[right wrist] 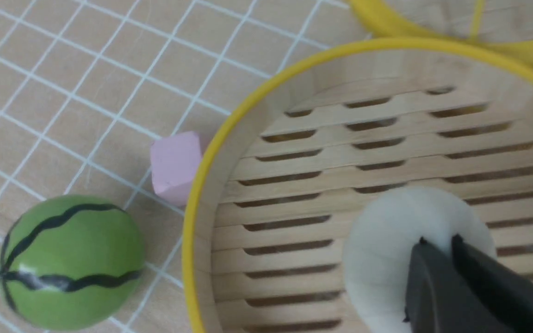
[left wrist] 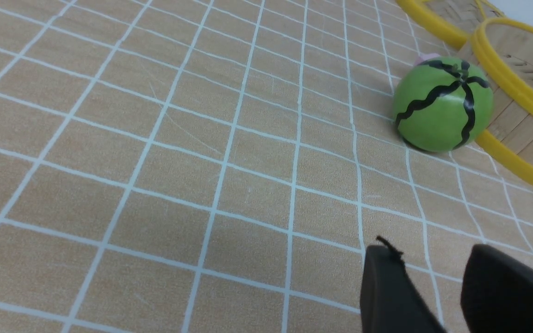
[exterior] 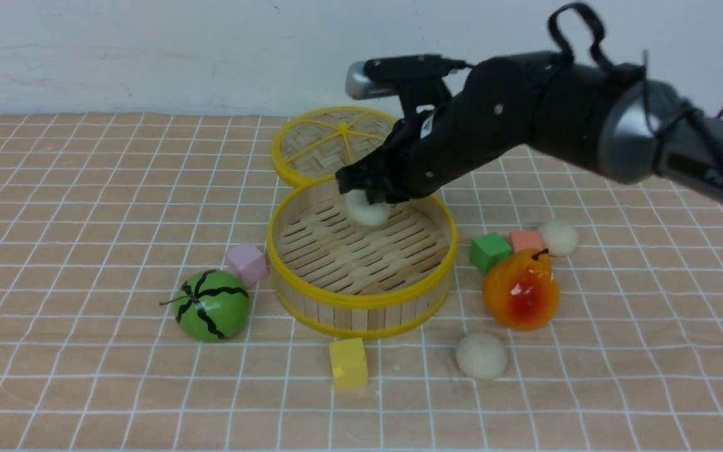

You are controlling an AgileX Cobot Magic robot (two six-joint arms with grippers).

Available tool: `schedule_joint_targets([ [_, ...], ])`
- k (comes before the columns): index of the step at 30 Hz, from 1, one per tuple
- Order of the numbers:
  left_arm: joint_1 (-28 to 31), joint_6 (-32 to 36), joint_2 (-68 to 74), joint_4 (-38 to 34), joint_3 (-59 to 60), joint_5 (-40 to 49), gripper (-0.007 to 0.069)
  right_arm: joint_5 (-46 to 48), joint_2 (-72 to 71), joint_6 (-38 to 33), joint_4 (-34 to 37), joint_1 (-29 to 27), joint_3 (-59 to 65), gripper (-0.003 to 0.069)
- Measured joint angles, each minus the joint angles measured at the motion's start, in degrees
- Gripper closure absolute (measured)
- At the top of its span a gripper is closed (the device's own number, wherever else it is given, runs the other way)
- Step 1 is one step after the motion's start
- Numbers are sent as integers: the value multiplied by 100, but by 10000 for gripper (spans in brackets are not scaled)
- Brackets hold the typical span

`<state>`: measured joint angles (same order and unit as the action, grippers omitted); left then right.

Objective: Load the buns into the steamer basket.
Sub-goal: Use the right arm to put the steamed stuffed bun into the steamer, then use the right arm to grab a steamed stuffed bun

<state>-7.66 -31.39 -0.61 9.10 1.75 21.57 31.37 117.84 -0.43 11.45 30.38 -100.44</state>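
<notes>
Right fingers point(right wrist: 433, 286) pinch bun point(right wrist: 387, 240) above steamer basket point(right wrist: 211, 157); pink cube point(right wrist: 174, 164) seemingly touching wall

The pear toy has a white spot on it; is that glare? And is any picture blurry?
Front view: yes, the pear shows a small glare spot, shadows are soft. Right wrist view: the bun and right claw gripping it look blurred. Left wrist view: the left claw is soft, the melon sharp.

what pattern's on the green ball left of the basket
The green ball has wavy black stripes; clearest in the left wrist view.
</notes>
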Motion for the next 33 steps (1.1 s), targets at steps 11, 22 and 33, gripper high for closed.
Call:
schedule_joint_targets([
  [11,0,0,0,0,0,0,386,-625,716,0,0,41,-13,590],
  [22,0,0,0,0,0,0,386,-523,728,0,-240,41,-19,304],
  [33,0,0,0,0,0,0,386,837,-663,43,-1089,2,-19,264],
])
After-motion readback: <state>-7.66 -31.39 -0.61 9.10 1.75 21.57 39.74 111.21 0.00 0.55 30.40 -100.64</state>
